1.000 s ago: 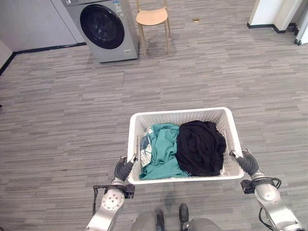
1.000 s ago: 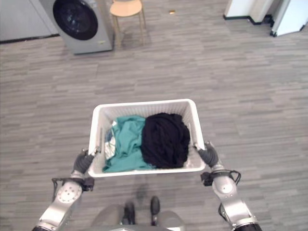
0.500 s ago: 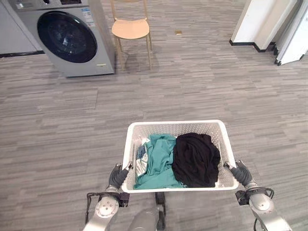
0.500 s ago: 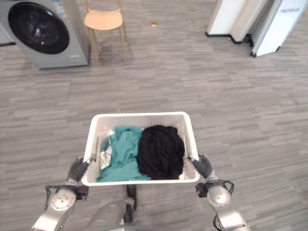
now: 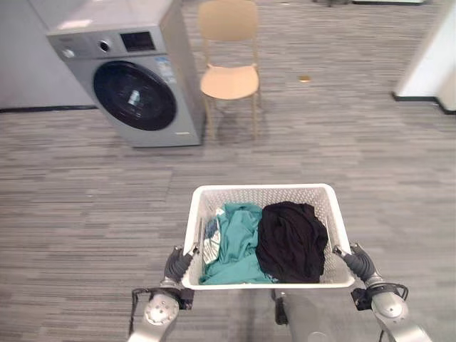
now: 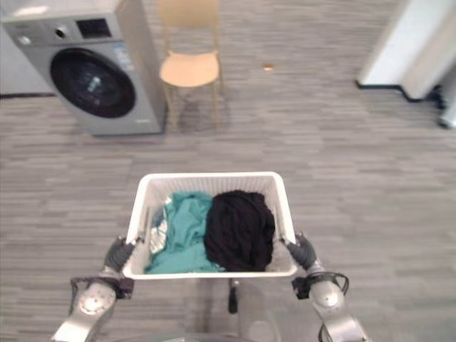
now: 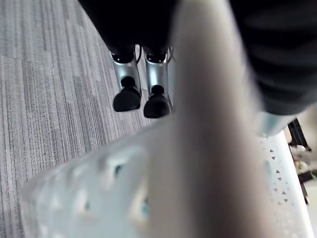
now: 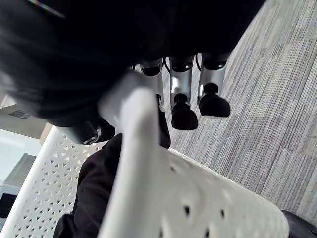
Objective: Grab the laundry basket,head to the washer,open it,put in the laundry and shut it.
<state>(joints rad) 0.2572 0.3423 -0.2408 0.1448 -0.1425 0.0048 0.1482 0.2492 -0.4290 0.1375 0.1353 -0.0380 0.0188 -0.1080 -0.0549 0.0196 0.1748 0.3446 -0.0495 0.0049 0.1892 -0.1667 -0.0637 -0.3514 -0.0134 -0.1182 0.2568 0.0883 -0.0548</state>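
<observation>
I hold a white perforated laundry basket [image 5: 263, 188] off the floor in front of me. It carries a teal garment [image 5: 235, 242] on the left and a black garment [image 5: 288, 239] on the right. My left hand [image 5: 176, 263] grips the basket's left rim, its fingers [image 7: 128, 94] curled under the edge. On the opposite rim my right hand [image 5: 358, 262] does the same, fingers [image 8: 184, 106] hooked beneath the edge. The silver washer [image 5: 135, 85] with its dark round door shut stands ahead to the left.
A light wooden chair [image 5: 229, 78] stands right beside the washer. A white wall corner [image 5: 427, 57] rises at the far right. A small tan object [image 5: 304, 78] lies on the grey plank floor past the chair. Open floor stretches between me and the washer.
The whole view has shifted: washer and chair now look larger and sit nearer the middle. Both hands keep the same hold on the basket, and the clothes have not moved.
</observation>
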